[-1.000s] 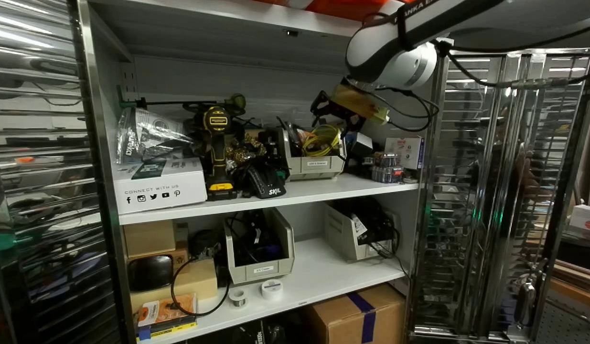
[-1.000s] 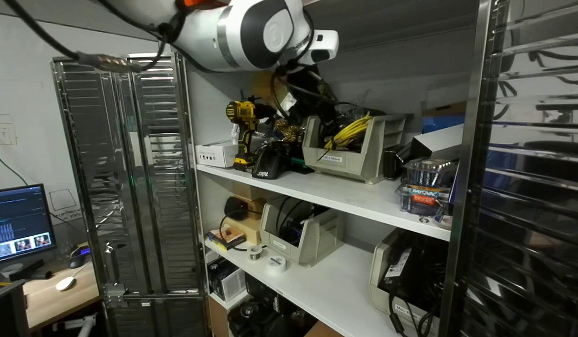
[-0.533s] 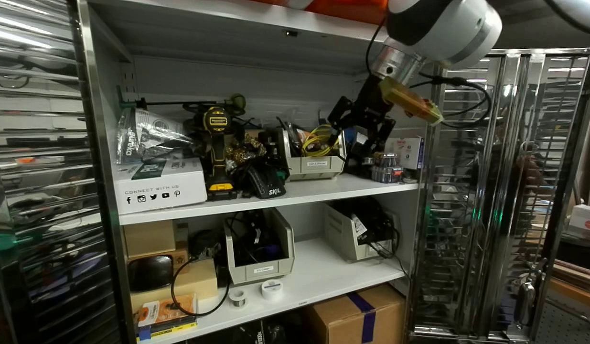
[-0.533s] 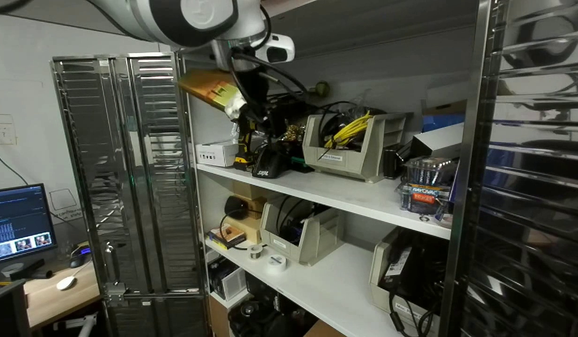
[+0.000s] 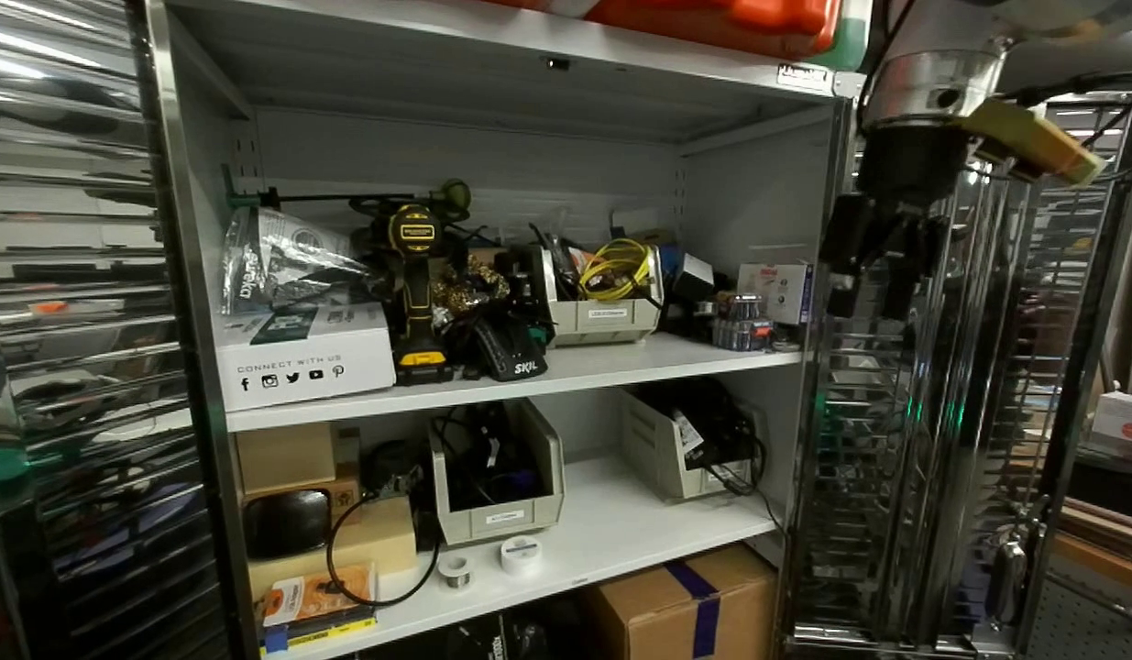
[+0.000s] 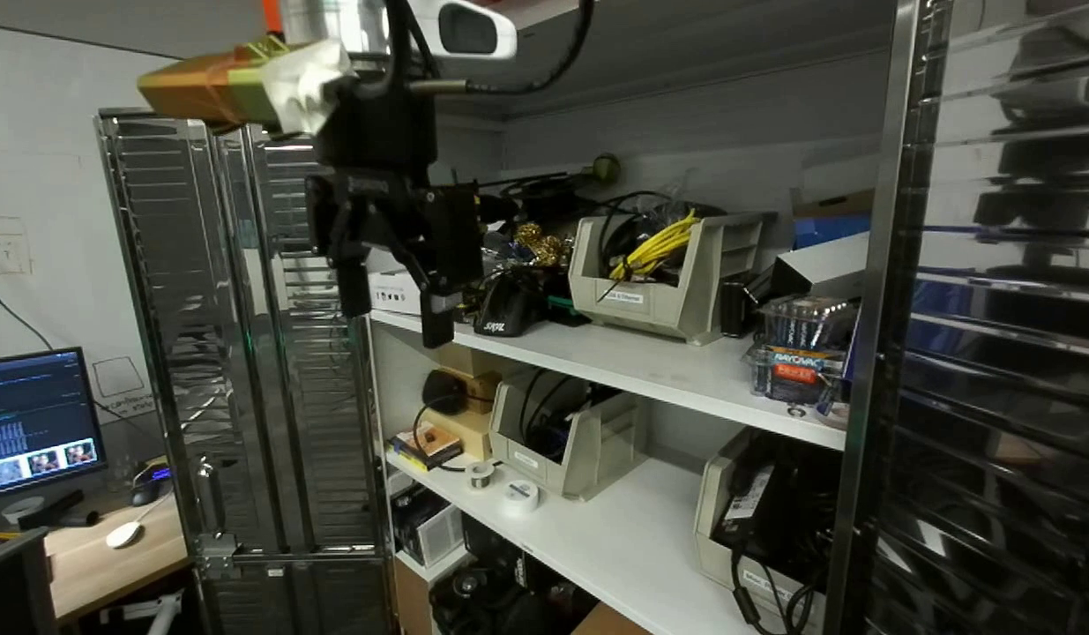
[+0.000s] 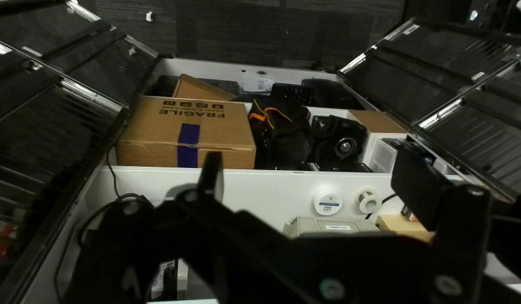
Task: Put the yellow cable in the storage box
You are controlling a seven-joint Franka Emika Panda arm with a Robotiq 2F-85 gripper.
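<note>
Now the gripper (image 6: 396,304) has withdrawn well apart from the storage box (image 6: 657,302), jaws spread and empty, while the yellow cable (image 6: 659,250) rests coiled inside that box, so placement looks complete.

the yellow cable (image 6: 660,248) is thin and bright, loosely coiled, lying in the open bin (image 5: 611,332), its loops bunched toward the right side and showing above the near lip. the bin, pale grey with a labelled near face, stands upright on the upper shelf (image 5: 620,367).
</note>
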